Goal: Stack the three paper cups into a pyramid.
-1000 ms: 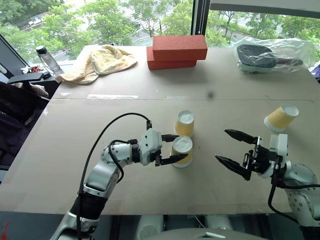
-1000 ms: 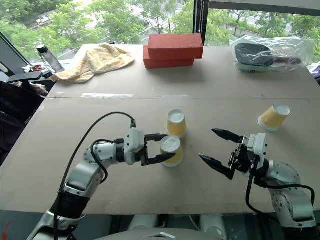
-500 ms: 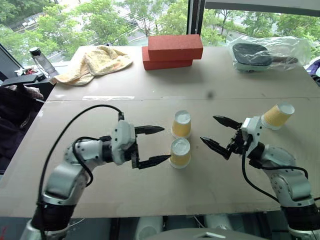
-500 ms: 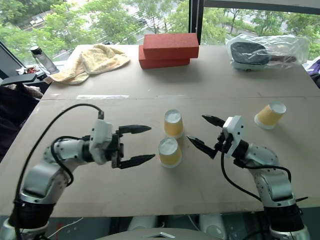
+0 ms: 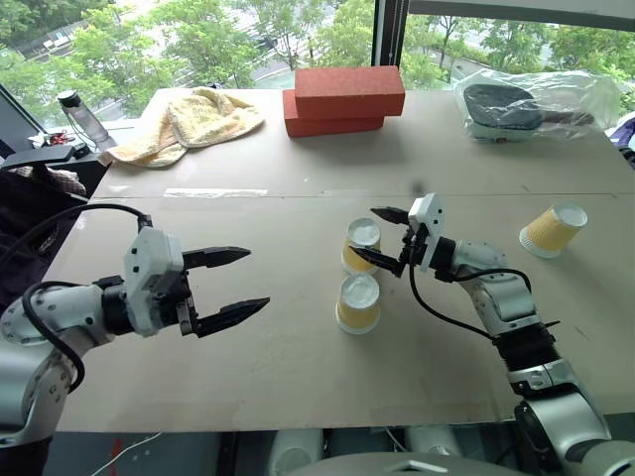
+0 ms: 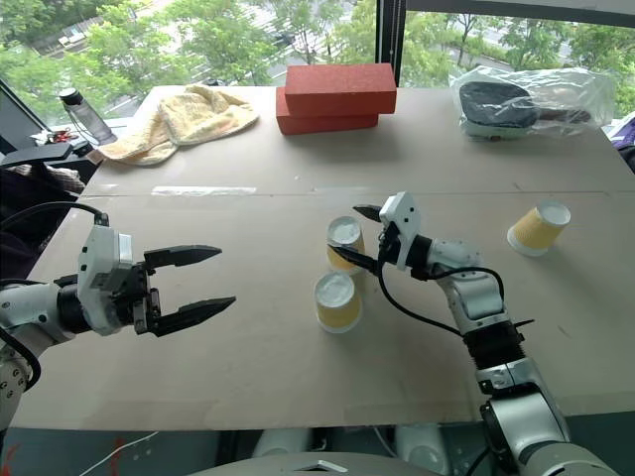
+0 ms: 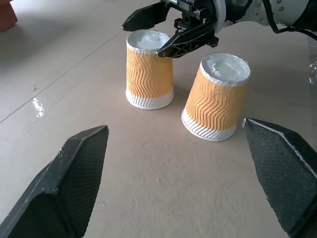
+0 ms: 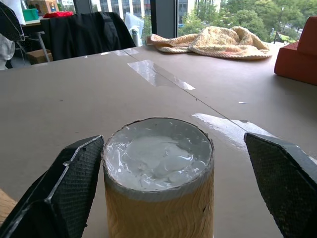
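Note:
Two paper cups stand upside down side by side at mid-table: the far cup and the near cup. The third cup stands upside down at the right. My right gripper is open, its fingers straddling the top of the far cup with a gap on each side. My left gripper hangs open and empty well to the left of the cups. The left wrist view looks at both cups, with the right gripper over the farther one.
Two stacked red bricks sit at the back centre, a yellow towel at the back left, and a plastic bag with a dark object at the back right. A water bottle stands off the table's left corner.
My left gripper let go of the near cup, opened wide and drew back to the left and up. My right gripper swung in from the right to straddle the far cup.

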Tool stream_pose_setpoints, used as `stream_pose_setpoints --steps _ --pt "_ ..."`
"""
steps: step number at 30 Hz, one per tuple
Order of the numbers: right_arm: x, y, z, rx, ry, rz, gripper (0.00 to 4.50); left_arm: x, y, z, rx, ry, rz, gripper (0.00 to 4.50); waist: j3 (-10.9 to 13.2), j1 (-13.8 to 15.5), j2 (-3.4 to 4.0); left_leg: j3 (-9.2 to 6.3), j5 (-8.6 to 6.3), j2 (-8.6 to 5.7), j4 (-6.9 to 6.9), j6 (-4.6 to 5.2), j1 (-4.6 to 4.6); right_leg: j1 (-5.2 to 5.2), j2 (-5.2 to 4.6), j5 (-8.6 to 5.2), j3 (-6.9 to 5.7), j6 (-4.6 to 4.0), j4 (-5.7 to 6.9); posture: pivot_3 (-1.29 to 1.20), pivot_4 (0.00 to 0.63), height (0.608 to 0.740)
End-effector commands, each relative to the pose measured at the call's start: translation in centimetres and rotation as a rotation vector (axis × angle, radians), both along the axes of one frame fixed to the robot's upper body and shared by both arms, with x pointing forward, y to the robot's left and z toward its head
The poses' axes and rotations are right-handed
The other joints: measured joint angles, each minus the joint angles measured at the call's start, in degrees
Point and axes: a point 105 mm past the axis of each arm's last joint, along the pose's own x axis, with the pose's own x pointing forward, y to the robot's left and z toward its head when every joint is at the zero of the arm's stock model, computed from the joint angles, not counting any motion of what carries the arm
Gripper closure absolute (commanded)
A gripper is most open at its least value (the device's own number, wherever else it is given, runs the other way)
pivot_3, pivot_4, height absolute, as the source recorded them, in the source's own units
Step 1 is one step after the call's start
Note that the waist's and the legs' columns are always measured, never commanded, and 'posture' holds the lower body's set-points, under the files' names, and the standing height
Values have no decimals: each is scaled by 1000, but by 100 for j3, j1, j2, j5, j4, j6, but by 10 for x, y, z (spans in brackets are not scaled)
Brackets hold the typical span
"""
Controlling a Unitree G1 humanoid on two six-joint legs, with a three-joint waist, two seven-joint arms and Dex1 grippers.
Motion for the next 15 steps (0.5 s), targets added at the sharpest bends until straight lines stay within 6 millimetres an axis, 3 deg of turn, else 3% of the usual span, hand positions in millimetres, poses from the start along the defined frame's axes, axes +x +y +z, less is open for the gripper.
stream_pose_setpoints --steps 1,4,7,11,15 --pt "0 6 10 7 -42 37 0 -2 -2 12 -13 -54 7 23 0 -4 0 -1 0 1 0 0 0 0 0 0 1 0 1 0 150 730" --pt "1 7 11 19 -42 40 800 -2 -4 15 -49 -59 15 0 1 -6 0 -3 0 3 -1 0 0 0 -2 0 4 0 2 0 150 730" --pt "0 6 13 32 -44 36 2213 -1 -6 16 -65 -60 17 0 1 -8 0 -4 0 3 -1 0 -1 0 -4 0 7 0 2 0 150 730" --pt "-1 -2 18 43 -61 10 2354 1 -10 16 -64 -58 1 0 1 -8 1 -4 0 2 -1 0 -1 0 -5 0 7 0 2 0 150 730" --pt "-7 -31 21 38 -68 -40 2354 4 -24 20 -66 -62 -70 0 2 30 0 -8 0 0 0 -1 -7 -1 -7 0 3 0 -1 0 150 730"
